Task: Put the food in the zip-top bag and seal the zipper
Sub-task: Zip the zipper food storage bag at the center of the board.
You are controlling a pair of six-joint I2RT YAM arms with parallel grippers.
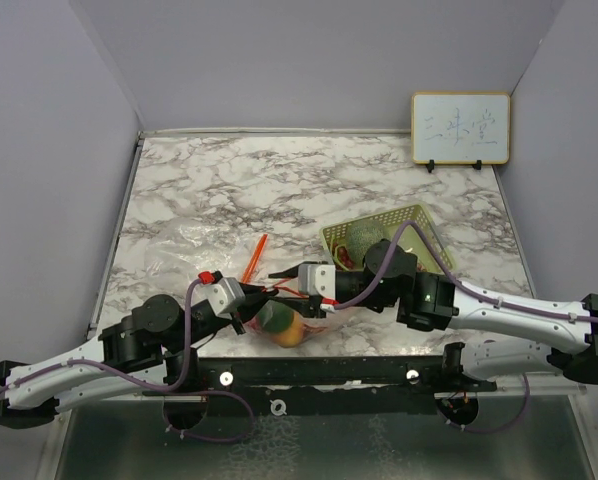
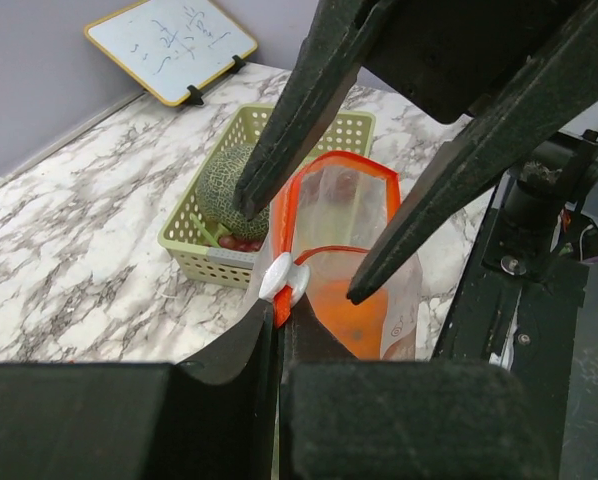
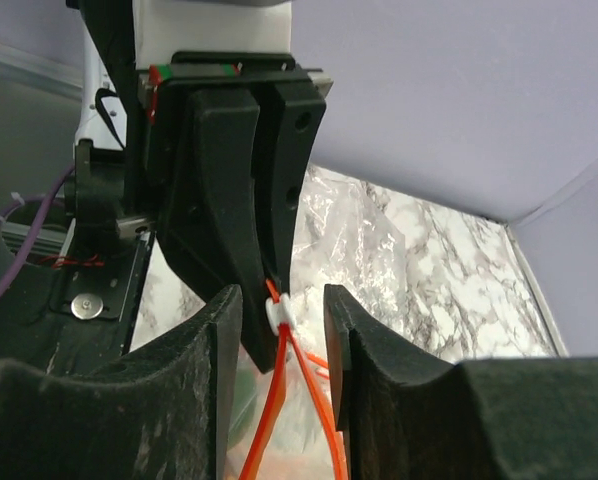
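zip-top bag (image 2: 344, 250): clear film, orange zipper track, white slider (image 3: 281, 312). location: near edge of worktop (image 1: 229, 190), orange fruit (image 1: 291, 333) inside. left fingers (image 2: 229, 385) clamped on the zipper end. right fingers (image 3: 194, 400) narrowly apart, straddling the slider. netted green melon (image 2: 224, 185) in basket (image 2: 194, 245).

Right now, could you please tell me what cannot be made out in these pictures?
- Bag contents: top view, both jaws overlap its mouth; only an orange and something green show.
- Basket floor: left wrist view, melon and a right jaw hide it.
- Whiteboard writing: top view, too small and faint to read.
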